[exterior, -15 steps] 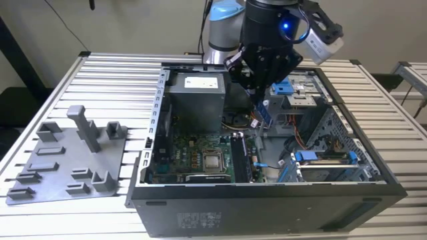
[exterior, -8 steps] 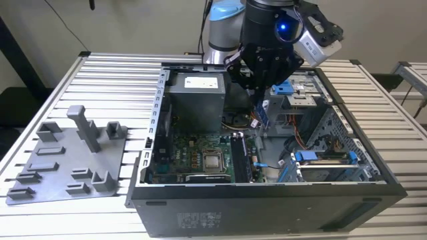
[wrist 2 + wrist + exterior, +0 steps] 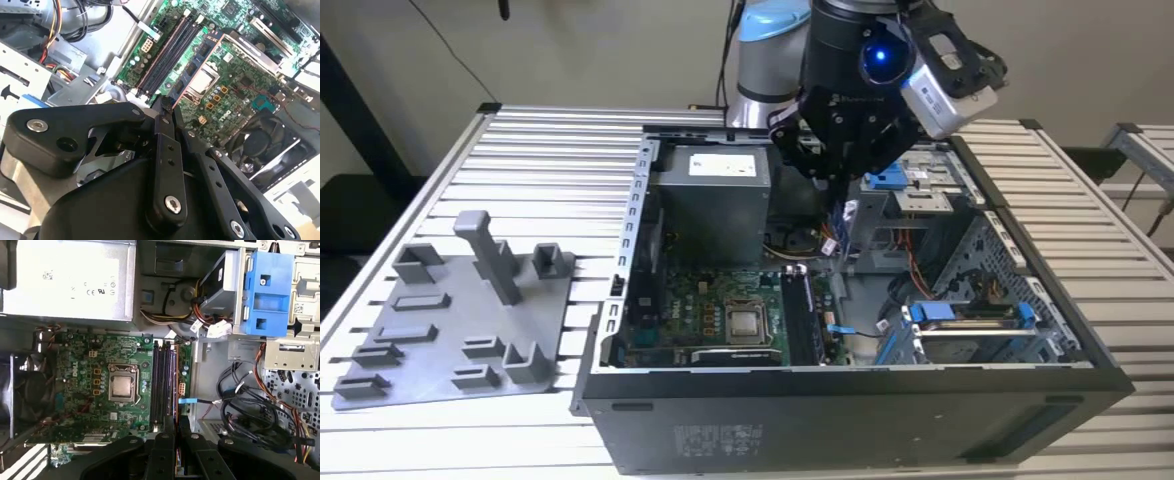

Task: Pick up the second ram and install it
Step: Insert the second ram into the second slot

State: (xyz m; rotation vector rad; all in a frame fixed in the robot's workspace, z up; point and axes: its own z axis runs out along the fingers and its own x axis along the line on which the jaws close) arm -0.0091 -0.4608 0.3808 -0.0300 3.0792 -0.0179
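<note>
- Black linked-finger tool hanging over the open black computer case, well above the case floor.
- Closed on one end of the second ram, a thin, narrow bluish-green circuit-board stick with dark chips. Free end reaching out past the fingertips in the second wrist view.
- Seen edge-on in the first wrist view as a thin coppery line running out from the tool, just beside the long dark memory slots.
- Held clear of the green motherboard beneath the tool, not seated in any slot.
- Square silver processor socket below the tool, near the slots.
- Round black cooling fan also beneath the tool, at the edge of the motherboard.
- Grey metal power-supply box near the tool, on the exterior view's left of it.
- Chunky bright-blue plastic drive latch just beside the tool, on the exterior view's right of it.
- Grey plastic fixture plate with upright pegs well apart from the tool, toward the exterior view's left, lying on the slatted metal counter.
</note>
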